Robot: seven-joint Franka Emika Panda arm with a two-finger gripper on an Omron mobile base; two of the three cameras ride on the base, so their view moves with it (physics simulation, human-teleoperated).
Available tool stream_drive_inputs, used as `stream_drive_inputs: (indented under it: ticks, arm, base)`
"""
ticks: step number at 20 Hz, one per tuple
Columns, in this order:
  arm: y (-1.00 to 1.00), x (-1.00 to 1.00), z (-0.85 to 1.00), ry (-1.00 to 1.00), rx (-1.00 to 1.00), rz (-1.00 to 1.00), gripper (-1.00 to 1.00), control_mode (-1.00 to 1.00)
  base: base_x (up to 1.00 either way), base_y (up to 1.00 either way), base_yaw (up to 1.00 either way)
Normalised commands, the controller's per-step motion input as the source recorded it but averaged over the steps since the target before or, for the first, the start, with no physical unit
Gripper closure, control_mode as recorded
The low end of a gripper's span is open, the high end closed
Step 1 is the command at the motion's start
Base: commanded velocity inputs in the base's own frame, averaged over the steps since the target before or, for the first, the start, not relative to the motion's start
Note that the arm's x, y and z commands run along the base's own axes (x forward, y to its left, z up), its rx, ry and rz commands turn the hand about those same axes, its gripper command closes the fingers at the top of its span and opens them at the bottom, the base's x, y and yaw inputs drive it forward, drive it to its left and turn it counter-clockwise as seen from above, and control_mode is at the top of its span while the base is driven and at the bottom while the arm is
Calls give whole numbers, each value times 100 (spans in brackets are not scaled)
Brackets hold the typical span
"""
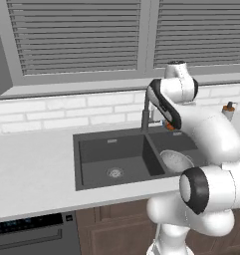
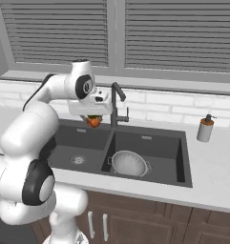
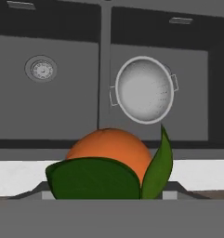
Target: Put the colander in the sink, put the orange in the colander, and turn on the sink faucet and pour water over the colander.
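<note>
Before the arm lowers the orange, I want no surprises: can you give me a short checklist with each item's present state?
1. Colander sits in the sink, right basin: ok.
2. Orange held at the gripper: ok; it hangs under the hand, finger contact hidden.
3. Orange above the colander: not ok; it is near the sink's front edge, over the divider, left of the colander.
4. Colander bowl empty: ok.
5. Sink faucet off: ok; no stream visible.
6. Clearance from the sink faucet: cannot tell.
</note>
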Motion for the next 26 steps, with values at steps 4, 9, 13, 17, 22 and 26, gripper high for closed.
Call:
stream_drive_inputs:
  ticks: [4, 9, 13, 17, 22, 26]
  arm:
    - [-100, -1, -13, -3, 27, 0, 100, -100]
    - [-100, 0, -19, -3, 33, 2, 100, -100]
    - [-100, 0, -36, 0, 33, 7, 100, -100]
    - [-100, 0, -66, 0, 24, 14, 100, -100]
    - [-86, 35, -68, 0, 5, 6, 100, -100]
    - [-19, 46, -41, 0, 0, 0, 100, -100]
  base:
    - [0, 0, 0]
    - [0, 0, 0]
    - [0, 0, 0]
    - [0, 0, 0]
    - [0, 0, 0]
    - [0, 0, 0]
